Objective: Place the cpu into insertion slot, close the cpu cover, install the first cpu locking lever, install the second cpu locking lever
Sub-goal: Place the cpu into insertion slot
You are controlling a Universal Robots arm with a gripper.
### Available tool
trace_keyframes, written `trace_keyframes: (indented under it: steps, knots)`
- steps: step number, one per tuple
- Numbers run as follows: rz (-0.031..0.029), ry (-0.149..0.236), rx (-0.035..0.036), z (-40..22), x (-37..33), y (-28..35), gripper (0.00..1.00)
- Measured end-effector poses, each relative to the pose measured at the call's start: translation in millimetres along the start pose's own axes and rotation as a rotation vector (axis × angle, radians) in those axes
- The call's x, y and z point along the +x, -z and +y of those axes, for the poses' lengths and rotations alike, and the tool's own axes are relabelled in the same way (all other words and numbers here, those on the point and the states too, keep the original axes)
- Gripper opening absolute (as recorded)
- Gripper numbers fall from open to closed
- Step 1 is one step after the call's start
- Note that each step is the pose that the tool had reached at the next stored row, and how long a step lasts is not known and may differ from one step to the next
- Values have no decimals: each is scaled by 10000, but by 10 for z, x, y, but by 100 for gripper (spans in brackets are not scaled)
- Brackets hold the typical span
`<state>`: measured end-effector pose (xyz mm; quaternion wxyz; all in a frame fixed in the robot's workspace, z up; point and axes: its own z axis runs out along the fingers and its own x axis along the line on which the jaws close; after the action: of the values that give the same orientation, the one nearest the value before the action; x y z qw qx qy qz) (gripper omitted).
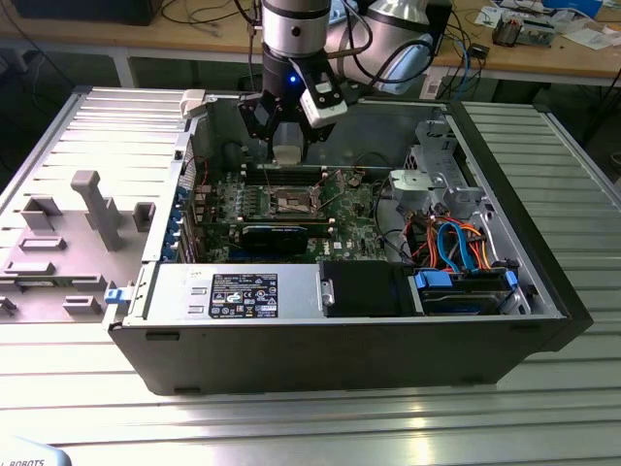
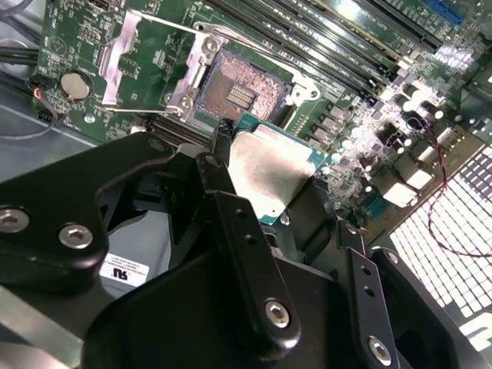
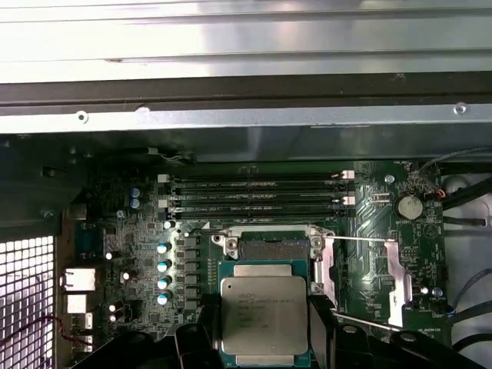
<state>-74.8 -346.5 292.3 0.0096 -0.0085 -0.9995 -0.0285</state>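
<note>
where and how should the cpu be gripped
By two opposite thin edges of the cpu, coming from above its metal top. It is a flat square, so only the edges offer purchase; the gripper is shut on it that way, near the insertion slot.

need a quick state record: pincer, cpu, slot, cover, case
pincer: shut on cpu, over the board
cpu: held at two opposite edges, metal top up, not seated
slot: empty, contacts exposed, just off the cpu's edge in both wrist views
cover: swung open, lying beside the slot
board: green, flat inside the case
case: side open, on a ribbed metal table
</note>
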Motion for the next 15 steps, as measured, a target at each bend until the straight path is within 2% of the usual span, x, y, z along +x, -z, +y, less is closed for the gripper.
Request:
trace_keyframes:
  steps: [15]
  knots:
    - [4, 34, 1, -3, -28, -67, 54]
